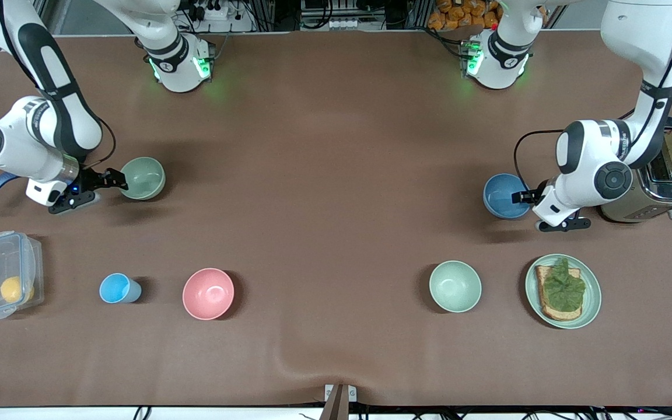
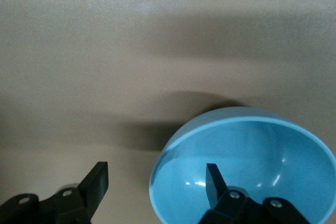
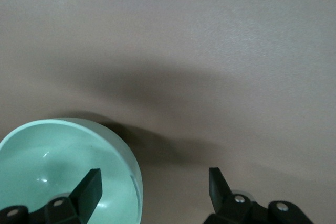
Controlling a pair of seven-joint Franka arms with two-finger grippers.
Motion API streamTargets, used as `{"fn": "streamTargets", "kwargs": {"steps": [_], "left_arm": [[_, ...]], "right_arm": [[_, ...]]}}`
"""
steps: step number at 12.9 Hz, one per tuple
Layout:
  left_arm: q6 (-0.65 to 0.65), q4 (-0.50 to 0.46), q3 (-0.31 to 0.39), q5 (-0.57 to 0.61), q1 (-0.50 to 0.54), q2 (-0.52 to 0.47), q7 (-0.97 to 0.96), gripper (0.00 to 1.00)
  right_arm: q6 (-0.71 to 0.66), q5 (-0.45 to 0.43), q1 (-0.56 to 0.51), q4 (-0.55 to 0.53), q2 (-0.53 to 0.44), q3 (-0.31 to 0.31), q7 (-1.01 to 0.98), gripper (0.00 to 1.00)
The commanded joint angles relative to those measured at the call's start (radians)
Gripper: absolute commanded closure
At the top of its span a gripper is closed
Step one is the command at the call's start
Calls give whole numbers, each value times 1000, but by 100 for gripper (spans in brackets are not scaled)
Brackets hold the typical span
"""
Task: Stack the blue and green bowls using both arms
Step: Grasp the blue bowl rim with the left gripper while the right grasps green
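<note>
The blue bowl (image 1: pixel 502 195) stands upright toward the left arm's end of the table, beside the toaster. My left gripper (image 1: pixel 525 197) is open at its rim. In the left wrist view one finger (image 2: pixel 214 182) is inside the blue bowl (image 2: pixel 252 171) and the other outside, so the left gripper (image 2: pixel 156 174) straddles the rim. The green bowl (image 1: pixel 143 178) stands toward the right arm's end. My right gripper (image 1: pixel 119 179) is open at its rim. In the right wrist view the right gripper (image 3: pixel 155 177) straddles the rim, with one finger over the green bowl (image 3: pixel 47 156).
A toaster (image 1: pixel 662 186) with bread stands beside the left arm. Nearer the front camera are a mintier green bowl (image 1: pixel 455 286), a green plate (image 1: pixel 592 297) with toast, a pink bowl (image 1: pixel 208 293), a light-blue cup (image 1: pixel 119 288) and a clear box (image 1: pixel 3 283).
</note>
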Motion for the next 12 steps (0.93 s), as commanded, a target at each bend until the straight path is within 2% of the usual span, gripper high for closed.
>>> {"fn": "streamTargets", "kwargs": {"steps": [1,2,3,4,6,8,9,10,12], "left_arm": [[11,7,-5,6,1,8,-1,29],[12,9,-5,6,1,10,-1,35],[12,10,-5,6,0,11,1,44],[12,15,-5,6,-5,14,2,51],[12,27,-7,6,-11,39,2,72],[11,36,-13,6,-11,43,2,100],[9,38,-13,6,-13,45,4,100],[4,42,-15,7,-11,44,17,100],[-26,91,-19,6,-10,39,38,100]], "right_arm": [[9,25,-11,-35,-12,14,-32,22],[12,26,-11,-36,-11,14,-32,27],[15,38,-11,-39,-11,14,-35,28],[20,45,-9,-41,-11,14,-49,34],[20,61,-9,-42,-5,14,-58,54],[26,75,-13,-42,7,14,-75,73],[28,83,-11,-42,9,14,-77,88],[26,83,-8,-42,7,14,-77,100],[14,85,-3,-35,4,17,-74,100]]}}
